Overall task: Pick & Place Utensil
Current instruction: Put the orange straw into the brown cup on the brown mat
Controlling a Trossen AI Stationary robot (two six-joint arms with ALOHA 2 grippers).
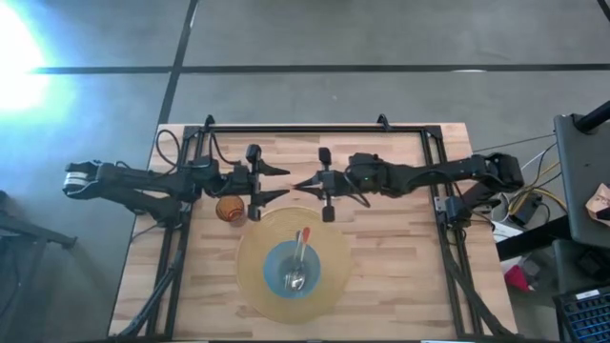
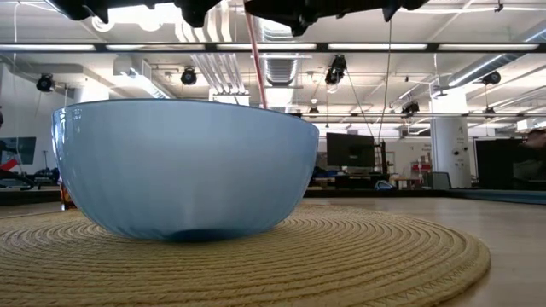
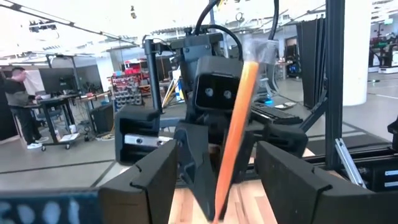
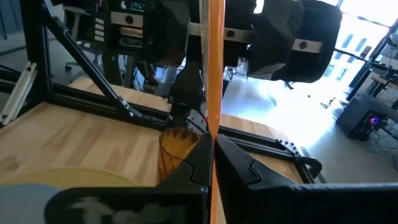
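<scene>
An orange utensil handle [image 4: 216, 74] stands upright between my two grippers over the far edge of the woven mat [image 1: 253, 276]. It also shows in the left wrist view [image 3: 239, 112]. My right gripper [image 1: 297, 184] [image 4: 213, 140] is shut on it. My left gripper [image 1: 284, 182] [image 3: 217, 149] faces it, open, one finger on either side of the handle without touching. A spoon [image 1: 298, 262] lies with its metal head in the blue bowl [image 1: 276, 272] [image 2: 183, 170] on the mat. I cannot tell whether the held handle belongs to that spoon. A red handle [image 2: 256, 60] rises behind the bowl's rim. My right gripper pinches the orange handle [image 4: 215, 127] between its two fingers. The fingers come level from the table's right and lie across the handle. The handle stands upright in the hold and runs on above and below the fingers. Its ends are outside the wrist view.
A brown cup [image 1: 229, 208] [image 4: 174, 149] stands on the wood just left of the mat, under my left gripper. Black frame rails [image 1: 315, 129] run along the table's far edge and sides. A person [image 3: 15, 99] stands in the room beyond the table.
</scene>
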